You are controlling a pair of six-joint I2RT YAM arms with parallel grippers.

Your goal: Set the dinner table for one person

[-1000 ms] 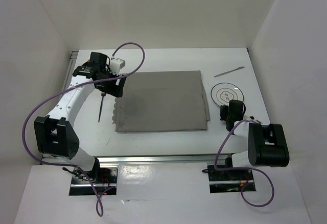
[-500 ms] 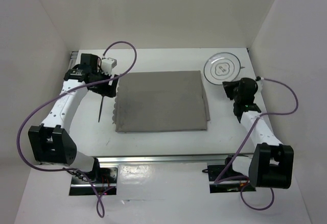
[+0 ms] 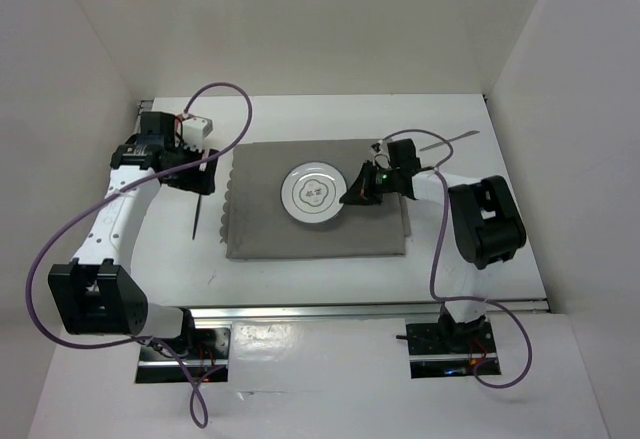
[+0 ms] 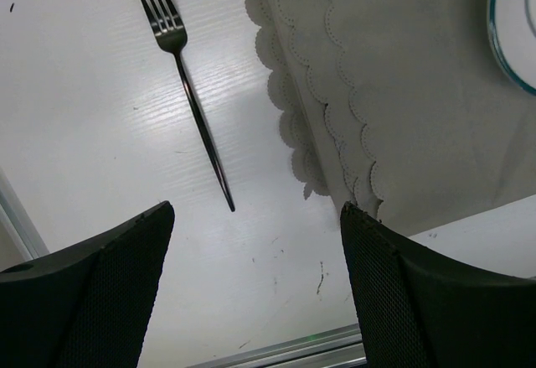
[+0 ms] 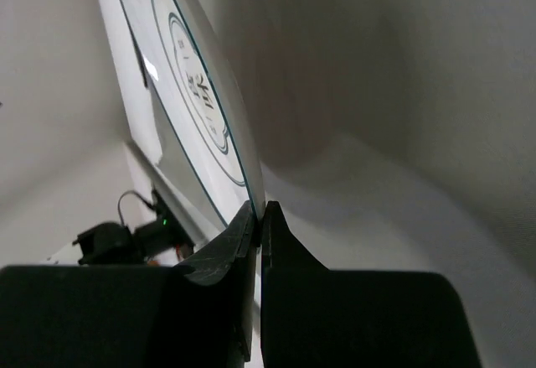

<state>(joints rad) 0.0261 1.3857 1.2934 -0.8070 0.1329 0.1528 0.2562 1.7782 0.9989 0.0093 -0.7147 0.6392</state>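
The white dinner table (image 3: 442, 246) carries a grey scalloped mat (image 3: 265, 229). A white plate with dark rings (image 3: 315, 196) is over the mat's middle. My right gripper (image 3: 352, 195) is shut on its right rim. In the right wrist view the plate (image 5: 188, 75) is pinched edge-on between my right gripper's jaws (image 5: 259, 214), over the grey mat (image 5: 419, 175). I cannot tell whether it rests on the mat. A dark fork (image 3: 196, 214) lies on the table left of the mat. My left gripper (image 3: 195, 174) is open and empty above the fork (image 4: 191, 104), its fingers (image 4: 126, 267) wide apart.
A knife (image 3: 447, 140) lies on the table at the back right. Silver rails run along the near edge (image 3: 370, 309) and the left edge (image 3: 138, 124). White walls enclose the table on three sides. The plate's rim (image 4: 507, 33) shows at the left wrist view's top right.
My right arm has carried the plate from the table's back right corner leftward to over the mat's middle. My left arm has shifted slightly left; the fork has not moved.
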